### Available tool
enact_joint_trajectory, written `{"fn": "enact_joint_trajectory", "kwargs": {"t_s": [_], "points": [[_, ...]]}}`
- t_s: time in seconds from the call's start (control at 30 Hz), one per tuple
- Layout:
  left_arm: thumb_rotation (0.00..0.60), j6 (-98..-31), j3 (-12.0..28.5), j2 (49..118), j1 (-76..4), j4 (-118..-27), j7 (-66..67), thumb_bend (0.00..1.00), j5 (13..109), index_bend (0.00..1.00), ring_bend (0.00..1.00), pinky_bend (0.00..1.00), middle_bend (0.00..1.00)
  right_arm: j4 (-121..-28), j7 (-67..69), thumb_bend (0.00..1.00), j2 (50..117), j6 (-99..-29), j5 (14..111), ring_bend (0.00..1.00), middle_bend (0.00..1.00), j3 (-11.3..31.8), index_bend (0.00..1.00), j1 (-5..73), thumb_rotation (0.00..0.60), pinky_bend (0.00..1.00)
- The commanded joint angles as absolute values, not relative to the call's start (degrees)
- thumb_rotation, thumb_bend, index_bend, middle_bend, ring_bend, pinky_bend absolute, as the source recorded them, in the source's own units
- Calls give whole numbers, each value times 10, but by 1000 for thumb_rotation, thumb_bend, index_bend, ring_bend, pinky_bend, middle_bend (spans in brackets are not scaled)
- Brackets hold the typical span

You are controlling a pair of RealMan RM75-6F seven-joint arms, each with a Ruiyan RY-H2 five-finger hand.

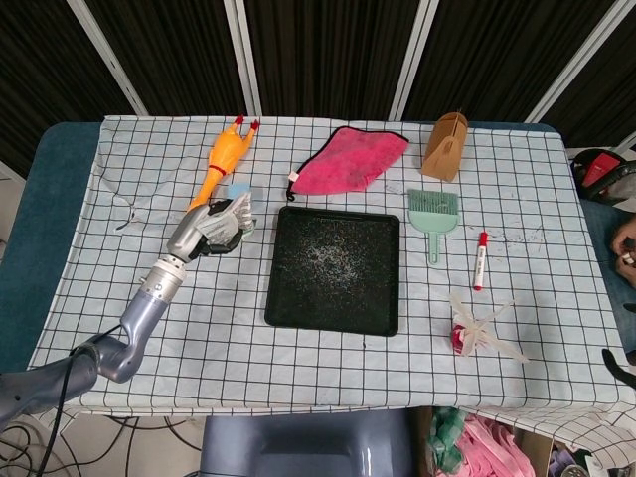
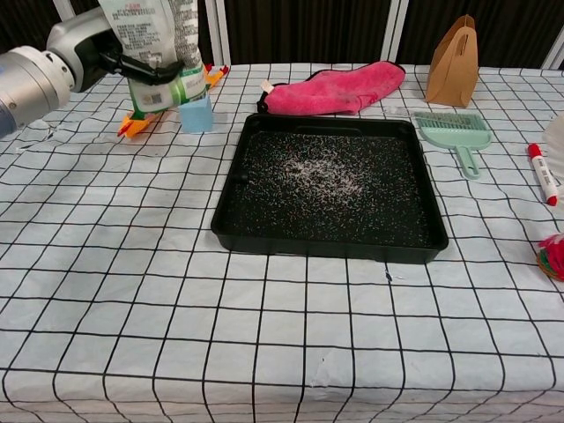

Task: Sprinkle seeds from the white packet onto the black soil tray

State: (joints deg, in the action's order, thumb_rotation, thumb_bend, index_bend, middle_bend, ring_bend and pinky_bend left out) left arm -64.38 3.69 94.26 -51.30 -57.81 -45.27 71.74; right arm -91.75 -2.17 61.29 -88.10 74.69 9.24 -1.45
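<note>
The black soil tray (image 1: 335,320) (image 2: 229,231) lies in the middle of the table, with pale seeds scattered over its soil. My left hand (image 1: 211,228) (image 2: 97,55) grips the white seed packet (image 2: 152,46) (image 1: 237,215) and holds it roughly upright, left of the tray and low over the table. In the chest view the packet stands in front of the yellow rubber chicken and beside the blue block. My right hand shows only at the far right edge of the head view.
A yellow rubber chicken (image 1: 221,161) and a blue block (image 2: 196,112) lie behind the left hand. A pink cloth (image 1: 350,159), brown paper bag (image 1: 446,145), green brush (image 1: 433,212), red marker (image 1: 480,259) and clear plastic wrap (image 1: 482,330) sit at the back and right.
</note>
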Motion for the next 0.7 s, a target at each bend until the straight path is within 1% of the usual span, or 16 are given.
{"fn": "enact_joint_trajectory", "kwargs": {"t_s": [0.03,0.27,0.5,0.7], "points": [[600,-633,42,997,-501,-505,-485,630,735,478,331,388,476,-916,-20,199,613,-881,746,147,39,93,260,-15,600,335],[600,-597,53,1059,-502,-409,-546,625,742,473,326,383,468,-914,-16,199,612,-880,743,146,39,94,260,-16,600,335],[600,-586,47,1108,-506,-333,-578,625,769,472,323,377,467,-913,-14,198,611,-882,743,146,39,95,260,-16,600,335],[600,-563,49,1151,-507,-258,-601,624,781,471,323,376,465,-912,-6,198,608,-885,742,147,40,96,260,-19,600,335]]}}
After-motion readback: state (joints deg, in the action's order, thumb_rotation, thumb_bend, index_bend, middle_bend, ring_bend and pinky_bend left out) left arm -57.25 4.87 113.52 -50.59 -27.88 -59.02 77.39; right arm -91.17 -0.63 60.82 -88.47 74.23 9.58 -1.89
